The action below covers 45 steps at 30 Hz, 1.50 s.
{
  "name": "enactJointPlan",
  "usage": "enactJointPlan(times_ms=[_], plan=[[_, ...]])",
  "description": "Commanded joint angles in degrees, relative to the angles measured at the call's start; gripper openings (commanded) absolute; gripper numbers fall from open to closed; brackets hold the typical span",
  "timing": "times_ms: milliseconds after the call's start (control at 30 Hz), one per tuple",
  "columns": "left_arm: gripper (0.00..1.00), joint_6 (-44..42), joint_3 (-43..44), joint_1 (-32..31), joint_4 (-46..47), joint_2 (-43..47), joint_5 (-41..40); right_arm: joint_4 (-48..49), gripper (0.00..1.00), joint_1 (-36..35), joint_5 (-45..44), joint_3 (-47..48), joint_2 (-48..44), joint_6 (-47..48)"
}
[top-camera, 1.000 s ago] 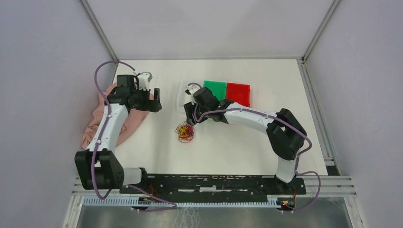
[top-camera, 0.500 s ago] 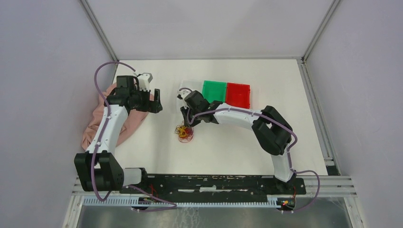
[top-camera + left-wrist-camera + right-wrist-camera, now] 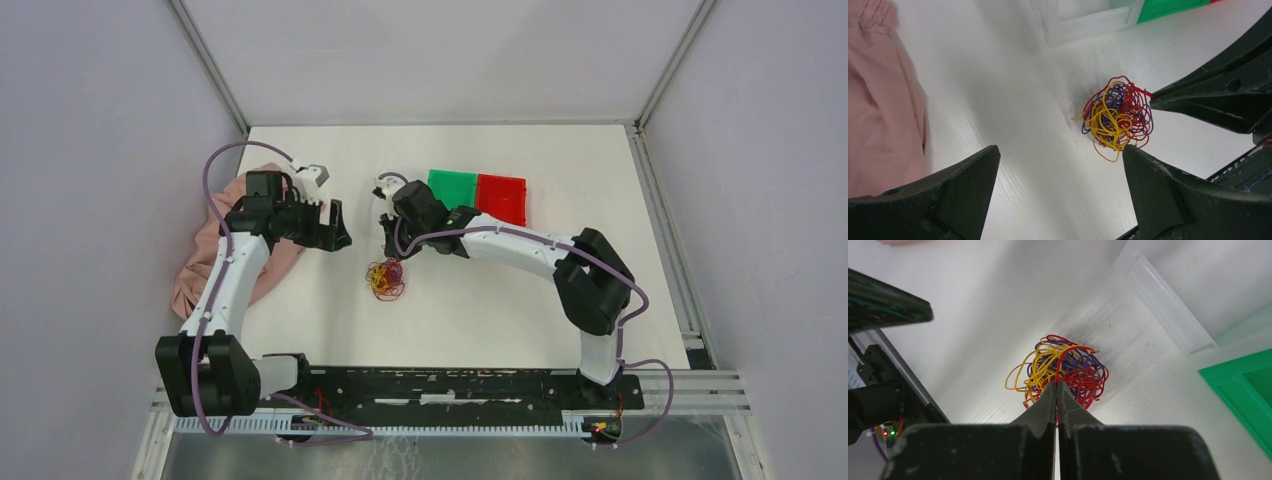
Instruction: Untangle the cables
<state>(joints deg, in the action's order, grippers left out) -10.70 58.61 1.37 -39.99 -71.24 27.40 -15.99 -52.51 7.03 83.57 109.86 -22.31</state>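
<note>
The cables (image 3: 387,278) lie as a small clump of red, yellow and purple wires on the white table, near the middle. My right gripper (image 3: 393,259) reaches down onto the clump's far side. In the right wrist view the cables (image 3: 1063,367) sit just past my right gripper (image 3: 1056,384), whose jaws are shut on a red wire at the top of the clump. My left gripper (image 3: 336,228) hangs open to the left of the clump. In its wrist view my left gripper (image 3: 1060,150) holds nothing, and the cables (image 3: 1118,117) lie beyond its right finger.
A pink cloth (image 3: 215,250) lies under the left arm at the table's left edge. A green tray (image 3: 452,188), a red tray (image 3: 500,198) and a clear tray (image 3: 1168,305) sit behind the clump. A black rail (image 3: 440,385) runs along the near edge.
My right gripper has closed its jaws on a red wire of the clump. My left gripper has shifted right and nearer, toward the clump, still open.
</note>
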Motion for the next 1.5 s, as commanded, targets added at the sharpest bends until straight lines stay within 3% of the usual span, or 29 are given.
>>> enactJointPlan(times_ms=[0,333,567,833,1000,1367,1467], plan=[[0.99,-6.4,-1.57,-0.13,-0.6,3.99,7.31,2.93,0.0,-0.28,2.66,1.75,-5.19,-1.31],[1.0,-19.73,-2.01,-0.09,-5.01,11.86,18.14,5.22,0.0,-0.29,14.58,5.66,-10.06,-5.65],[0.84,-24.51,-1.8,-0.14,-5.01,17.41,23.03,8.37,0.0,-0.3,21.63,7.05,-12.86,-9.43],[0.72,-20.84,-4.5,-0.14,0.02,21.06,26.71,11.89,0.0,-0.26,27.05,8.69,-12.68,-13.9],[0.59,-18.57,-7.23,-0.15,5.12,24.31,27.23,15.11,0.0,-0.24,30.1,8.36,-12.33,-17.28],[0.07,-13.9,-8.45,-0.09,9.4,26.02,28.78,21.43,0.0,-0.29,33.2,4.64,-13.22,-22.22],[0.03,-11.39,-8.44,-0.13,11.09,26.4,28.94,21.59,0.0,-0.28,33.05,3.74,-13.39,-22.17]])
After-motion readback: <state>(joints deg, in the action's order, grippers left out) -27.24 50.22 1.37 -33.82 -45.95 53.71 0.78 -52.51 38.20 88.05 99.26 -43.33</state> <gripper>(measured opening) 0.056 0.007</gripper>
